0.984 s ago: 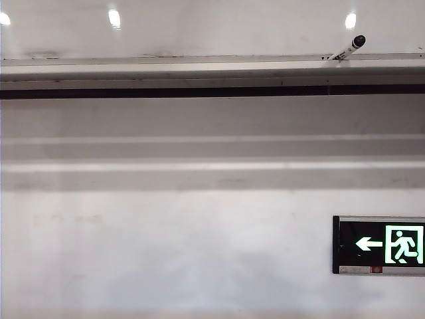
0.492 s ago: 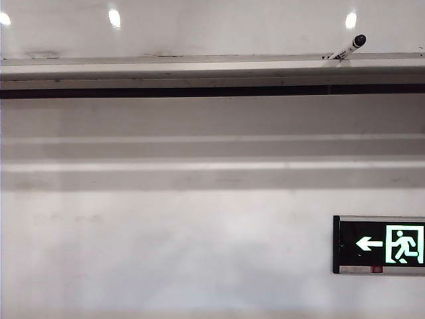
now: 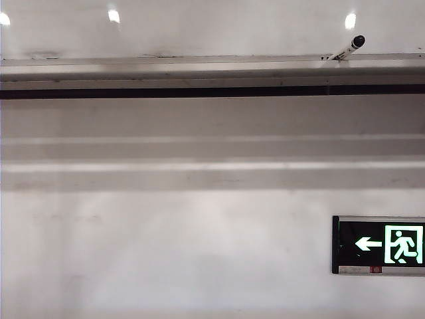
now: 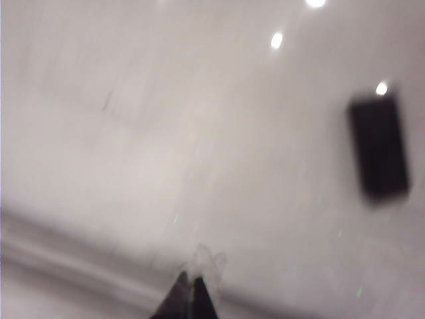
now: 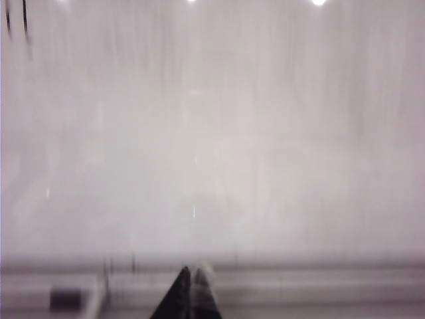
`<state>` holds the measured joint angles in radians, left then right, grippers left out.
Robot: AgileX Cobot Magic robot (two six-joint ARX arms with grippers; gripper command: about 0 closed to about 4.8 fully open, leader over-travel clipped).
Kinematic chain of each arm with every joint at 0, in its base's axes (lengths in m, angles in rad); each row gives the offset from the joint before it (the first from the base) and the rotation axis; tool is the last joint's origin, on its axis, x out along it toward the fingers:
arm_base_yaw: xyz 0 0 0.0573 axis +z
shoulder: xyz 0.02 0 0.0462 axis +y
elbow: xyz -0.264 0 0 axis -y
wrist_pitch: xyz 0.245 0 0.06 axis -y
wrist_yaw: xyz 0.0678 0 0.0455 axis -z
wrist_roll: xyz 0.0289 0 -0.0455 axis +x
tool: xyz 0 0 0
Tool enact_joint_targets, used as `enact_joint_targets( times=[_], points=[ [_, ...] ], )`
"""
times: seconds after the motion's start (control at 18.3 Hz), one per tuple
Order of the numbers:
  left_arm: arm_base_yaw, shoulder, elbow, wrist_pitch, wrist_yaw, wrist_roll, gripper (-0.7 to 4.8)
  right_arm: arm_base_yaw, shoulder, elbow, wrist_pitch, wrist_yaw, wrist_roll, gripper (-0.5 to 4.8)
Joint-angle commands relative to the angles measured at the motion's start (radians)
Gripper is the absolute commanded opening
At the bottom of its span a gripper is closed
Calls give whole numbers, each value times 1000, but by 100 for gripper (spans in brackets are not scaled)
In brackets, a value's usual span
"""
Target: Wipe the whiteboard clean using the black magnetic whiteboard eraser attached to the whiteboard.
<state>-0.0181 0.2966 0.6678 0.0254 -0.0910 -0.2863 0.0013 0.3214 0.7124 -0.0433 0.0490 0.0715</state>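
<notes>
Neither arm shows in the exterior view. Left gripper (image 4: 192,292) seen only as dark fingertips pressed together, jaws closed on nothing, pointing at the whiteboard (image 4: 199,133) with the tips roughly over the ledge (image 4: 66,262) line. View is tilted and motion-blurred. Right gripper (image 5: 191,292) likewise: tips together, holding nothing, pointed squarely at the board, tips in front of the silver-grey ledge (image 5: 299,286).

Surface: glossy white whiteboard fills both wrist views, round ceiling-light reflections on it. Exterior view shows only the bottom strip of the whiteboard (image 3: 212,33) at 12 o'clock, with the long metal ledge (image 3: 199,70) under it and a dark gap below that. A marker (image 3: 348,48), white body and black cap, leans on the ledge at about 1 o'clock in the exterior frame, cap up against the board. Below is matte white wall (image 3: 166,252) with horizontal shadow bands; green exit sign (image 3: 380,244) at about 4 o'clock.

Task thing: black eraser (image 4: 378,147) is stuck flat on the board, upright rectangle, blurred edges. From the left gripper it sits at about 2 o'clock, well apart from the tips, no contact. Not seen in the right wrist view or the exterior view. Right wrist view has faint dark strokes (image 5: 16,20) at the board's far corner, about 10 o'clock from the gripper, and a small dark blurred object (image 5: 65,298) on the ledge at 9 o'clock; cannot tell what it is.
</notes>
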Motion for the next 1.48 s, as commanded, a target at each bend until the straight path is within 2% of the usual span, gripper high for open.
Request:
enact_joint_targets(
  times=[0.05, 0.22, 0.33, 0.38, 0.49, 0.6, 0.66, 0.71, 0.77, 0.82, 0.98, 1.09, 1.2, 1.48],
  points=[
    [1, 192, 185, -3, 6, -22, -6, 2, 167, 193, 10, -2, 3, -1],
    [-16, 414, 395, -3, 82, -85, -6, 14, 344, 408, 14, -7, 3, -1],
    [-80, 554, 528, -1, 103, -117, -6, 58, 429, 518, 14, -7, -37, -1],
    [-121, 612, 579, -1, 97, -115, -6, 77, 465, 562, 18, -6, -89, -1],
    [-228, 721, 673, 6, 65, -114, -5, 107, 521, 628, 21, -7, -91, -1],
    [-336, 823, 741, 56, -4, -105, 5, 148, 568, 676, 29, -66, -91, -1],
    [-386, 878, 772, 97, -37, -72, 88, 169, 591, 690, 50, -82, -92, -1],
    [-423, 923, 800, 119, -61, -64, 239, 190, 612, 698, 81, -82, -92, -1],
    [-456, 973, 834, 137, -97, -66, 429, 206, 629, 706, 105, -83, -92, -1],
    [-481, 1021, 866, 158, -140, -66, 479, 218, 640, 711, 122, -87, -91, -1],
    [-502, 1128, 932, 236, -158, -82, 479, 251, 653, 711, 153, -138, -91, -1],
    [-502, 1165, 949, 270, -213, -118, 479, 265, 652, 711, 153, -142, -91, -1],
    [-502, 1179, 951, 297, -279, -114, 479, 265, 648, 711, 152, -146, -91, -1],
    [-501, 1222, 952, 377, -290, -114, 479, 266, 638, 711, 153, -161, -70, -1]
  ],
)
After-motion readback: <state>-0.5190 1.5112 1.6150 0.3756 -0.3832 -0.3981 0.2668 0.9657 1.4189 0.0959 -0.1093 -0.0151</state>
